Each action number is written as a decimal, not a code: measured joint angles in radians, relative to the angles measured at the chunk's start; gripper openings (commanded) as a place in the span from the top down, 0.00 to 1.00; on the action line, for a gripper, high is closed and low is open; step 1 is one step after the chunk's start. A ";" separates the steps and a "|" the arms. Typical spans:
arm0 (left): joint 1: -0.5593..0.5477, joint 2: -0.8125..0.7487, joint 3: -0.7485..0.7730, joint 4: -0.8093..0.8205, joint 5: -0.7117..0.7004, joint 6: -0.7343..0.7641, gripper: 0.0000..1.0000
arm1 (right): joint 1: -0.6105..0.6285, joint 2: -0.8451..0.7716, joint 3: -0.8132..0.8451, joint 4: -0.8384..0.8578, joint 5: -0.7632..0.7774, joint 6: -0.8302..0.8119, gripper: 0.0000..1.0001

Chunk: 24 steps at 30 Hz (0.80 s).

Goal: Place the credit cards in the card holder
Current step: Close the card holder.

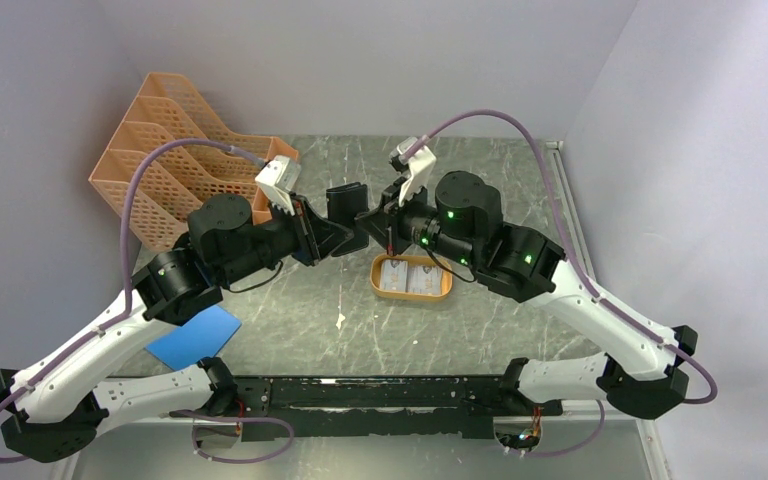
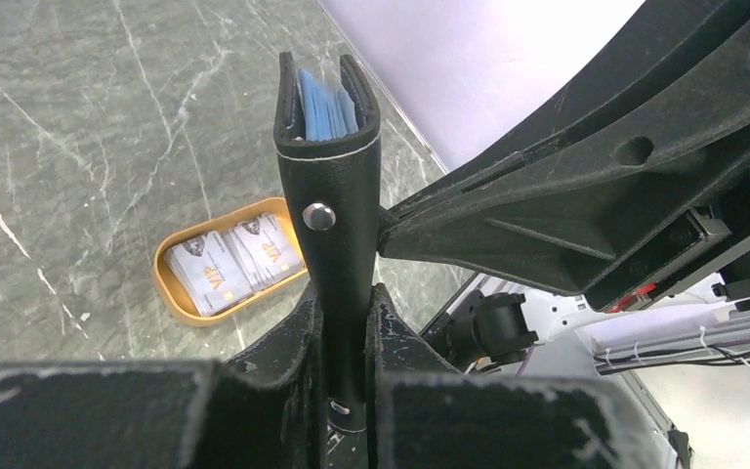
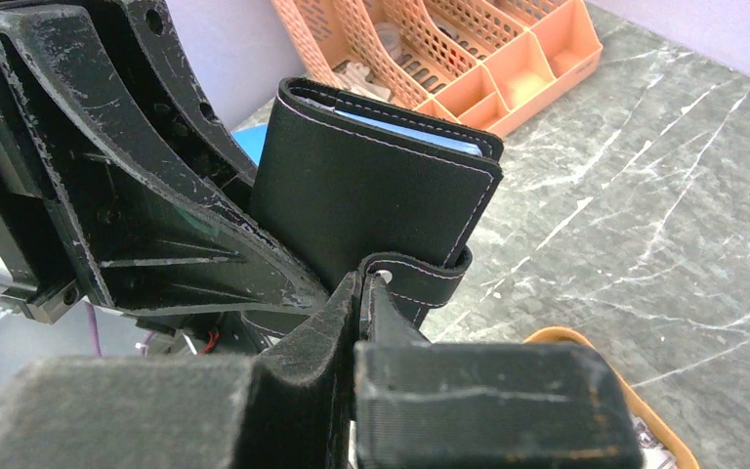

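The black card holder hangs in the air between both arms above the table's middle. My left gripper is shut on its folded body; a silver snap stud and blue-tinted pockets show in the left wrist view. My right gripper is shut on the holder's snap tab, beside the closed body. The credit cards lie in the orange oval tray below, pale with "VIP" print, also in the left wrist view.
An orange mesh file organiser stands at the back left. A flat blue sheet lies at the front left beside my left arm. The tray's rim shows in the right wrist view.
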 measured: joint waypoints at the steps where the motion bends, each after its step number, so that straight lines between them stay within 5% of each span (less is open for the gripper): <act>1: 0.000 0.000 0.000 -0.001 0.003 0.000 0.95 | 0.002 0.002 0.001 -0.003 0.004 0.000 1.00; 24: 0.015 -0.013 0.000 0.001 0.071 0.011 0.95 | 0.011 0.032 0.057 -0.058 0.000 0.002 1.00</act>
